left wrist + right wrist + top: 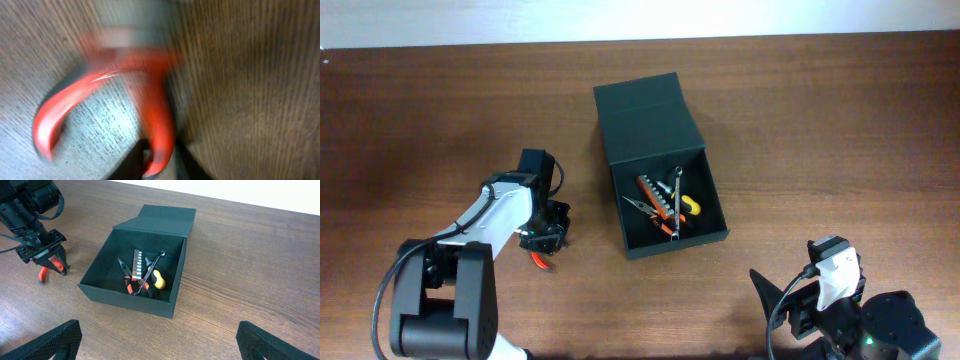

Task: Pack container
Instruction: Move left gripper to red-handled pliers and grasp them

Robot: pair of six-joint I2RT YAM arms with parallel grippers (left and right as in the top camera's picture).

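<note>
The container [616, 205] is a dark green-black box standing open at mid-table, its flap lid [645, 120] folded back. Inside lie small pliers [648, 208], an orange bit holder [658, 197], a wrench [676, 192] and a yellow-handled tool [691, 206]. Left of the box, my left gripper [546, 243] points down at red-handled pliers [540, 262] on the table. In the blurred left wrist view, its fingers [131, 167] press on either side of one red handle [156, 115]. My right gripper [160, 350] is wide open near the front edge, holding nothing.
The box's front wall [125, 302] faces my right gripper across bare brown wood. My left arm's body [470, 225] stretches from the front left corner toward the red pliers. The table's far edge [640, 38] runs along the back.
</note>
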